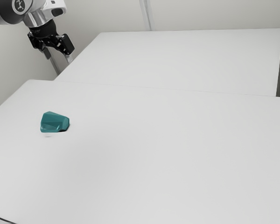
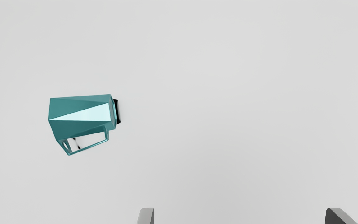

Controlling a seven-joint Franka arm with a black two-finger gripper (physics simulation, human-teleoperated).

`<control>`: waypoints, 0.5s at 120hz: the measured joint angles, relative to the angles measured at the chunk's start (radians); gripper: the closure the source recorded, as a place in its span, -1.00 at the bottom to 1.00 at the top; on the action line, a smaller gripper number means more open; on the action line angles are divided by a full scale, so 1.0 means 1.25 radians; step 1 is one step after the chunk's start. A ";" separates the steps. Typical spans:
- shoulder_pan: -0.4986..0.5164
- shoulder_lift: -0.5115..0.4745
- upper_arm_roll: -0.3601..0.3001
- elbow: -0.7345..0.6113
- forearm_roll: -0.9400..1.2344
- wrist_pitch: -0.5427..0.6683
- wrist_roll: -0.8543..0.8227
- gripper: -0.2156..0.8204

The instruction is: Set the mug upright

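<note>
The gripper (image 1: 59, 56) hangs wide open — empty, well apart from the mug (image 2: 82, 113).

Exterior view: the camera stood across from the arm (image 1: 9, 10), above the tabletop (image 1: 154, 163), and faced obliquely down across it toward its far edge and the wall (image 1: 210, 14). Wrist view: the arm-mounted camera looked steeply down, framing the mug (image 1: 55, 122) more closely. Both shared the mug and surrounding tabletop.

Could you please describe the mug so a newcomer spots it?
On the nearer white table, toward the exterior view's left, the mug lies on its side. Its teal, faceted body and angular handle set it apart from the black gripper.
</note>
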 joint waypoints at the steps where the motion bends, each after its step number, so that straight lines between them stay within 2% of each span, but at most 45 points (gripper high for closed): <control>1: 0.000 0.000 0.000 0.000 0.000 0.000 0.000 -0.58; 32: 0.000 -0.002 0.003 -0.013 0.000 0.003 0.010 -0.58; 43: -0.004 -0.003 0.030 -0.015 0.002 0.002 0.013 -0.58; 60: 0.062 0.000 0.051 -0.043 -0.004 -0.002 0.014 -0.58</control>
